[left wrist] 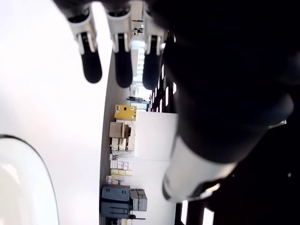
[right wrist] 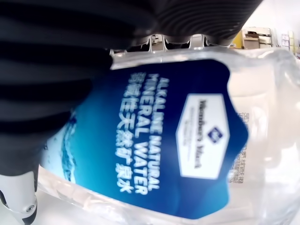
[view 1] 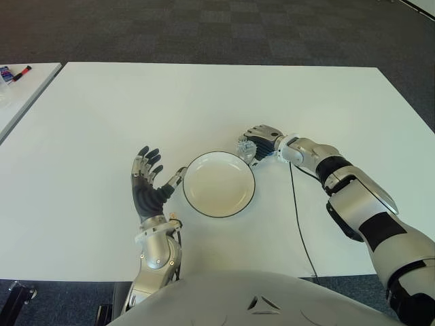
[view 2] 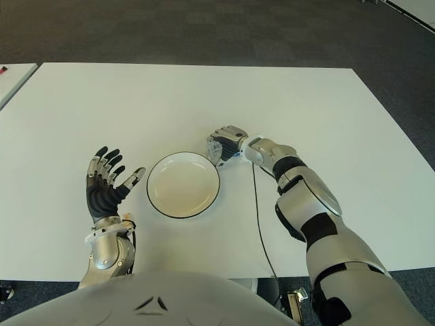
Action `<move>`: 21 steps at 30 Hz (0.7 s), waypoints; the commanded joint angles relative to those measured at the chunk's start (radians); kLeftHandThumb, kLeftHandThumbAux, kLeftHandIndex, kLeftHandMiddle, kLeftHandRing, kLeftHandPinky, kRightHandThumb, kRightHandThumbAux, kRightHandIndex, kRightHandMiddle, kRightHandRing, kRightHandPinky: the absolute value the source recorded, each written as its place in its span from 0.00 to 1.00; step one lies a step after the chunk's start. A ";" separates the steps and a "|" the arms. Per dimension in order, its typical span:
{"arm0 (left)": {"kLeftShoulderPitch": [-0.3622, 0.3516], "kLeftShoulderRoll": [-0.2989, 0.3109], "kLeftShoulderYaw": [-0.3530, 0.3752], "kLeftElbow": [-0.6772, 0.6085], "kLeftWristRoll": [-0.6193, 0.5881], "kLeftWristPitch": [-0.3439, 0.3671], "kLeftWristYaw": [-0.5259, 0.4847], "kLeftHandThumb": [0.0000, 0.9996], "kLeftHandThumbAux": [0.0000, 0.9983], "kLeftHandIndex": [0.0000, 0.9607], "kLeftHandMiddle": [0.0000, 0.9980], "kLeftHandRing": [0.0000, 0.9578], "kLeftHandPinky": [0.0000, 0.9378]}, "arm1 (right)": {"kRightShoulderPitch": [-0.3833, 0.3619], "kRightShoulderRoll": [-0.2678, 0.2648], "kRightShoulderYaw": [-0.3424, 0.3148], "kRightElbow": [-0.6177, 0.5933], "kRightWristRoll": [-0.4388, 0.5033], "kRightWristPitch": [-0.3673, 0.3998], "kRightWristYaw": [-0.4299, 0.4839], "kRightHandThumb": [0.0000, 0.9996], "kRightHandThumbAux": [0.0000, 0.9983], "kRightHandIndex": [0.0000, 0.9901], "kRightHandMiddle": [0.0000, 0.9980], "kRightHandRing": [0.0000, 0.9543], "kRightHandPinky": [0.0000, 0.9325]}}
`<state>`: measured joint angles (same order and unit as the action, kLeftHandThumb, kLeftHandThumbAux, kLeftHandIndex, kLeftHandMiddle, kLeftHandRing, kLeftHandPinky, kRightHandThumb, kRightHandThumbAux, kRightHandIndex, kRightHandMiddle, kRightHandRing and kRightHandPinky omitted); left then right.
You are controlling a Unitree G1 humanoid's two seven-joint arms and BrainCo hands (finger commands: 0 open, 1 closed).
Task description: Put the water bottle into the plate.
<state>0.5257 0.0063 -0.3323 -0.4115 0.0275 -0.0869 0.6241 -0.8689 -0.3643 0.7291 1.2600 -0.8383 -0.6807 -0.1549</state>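
A clear water bottle with a blue label is held in my right hand, whose fingers curl around it just past the far right rim of the plate. In the eye views only a small clear part of the bottle shows under the fingers. The white plate with a dark rim lies on the white table, with nothing in it. My left hand is held up with fingers spread, close to the plate's left rim, holding nothing.
A thin black cable runs over the table from the right wrist toward the near edge. A second white table with small items stands at the far left. Dark carpet lies beyond the far edge.
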 commanded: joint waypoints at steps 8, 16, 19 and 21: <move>0.015 -0.154 -0.089 -0.024 -0.009 0.007 0.009 0.01 0.97 0.17 0.24 0.24 0.25 | 0.017 0.006 -0.012 0.011 0.012 -0.018 0.018 1.00 0.67 0.45 0.44 0.54 0.47; 0.016 -0.158 -0.086 -0.020 -0.010 0.005 0.014 0.02 0.96 0.17 0.24 0.25 0.26 | 0.019 0.006 -0.022 0.007 0.024 -0.021 0.039 1.00 0.67 0.37 0.49 0.57 0.50; 0.017 -0.160 -0.083 -0.019 -0.014 0.002 0.015 0.04 0.95 0.18 0.25 0.26 0.28 | 0.020 0.006 -0.022 0.005 0.024 -0.018 0.038 1.00 0.67 0.36 0.50 0.57 0.50; 0.016 -0.161 -0.082 -0.016 -0.015 -0.002 0.015 0.04 0.95 0.18 0.26 0.27 0.29 | 0.020 0.006 -0.021 0.004 0.023 -0.017 0.034 1.00 0.67 0.36 0.50 0.57 0.50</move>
<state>0.5259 0.0063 -0.3317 -0.4114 0.0274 -0.0870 0.6241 -0.8670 -0.3649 0.7167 1.2606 -0.8227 -0.6913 -0.1306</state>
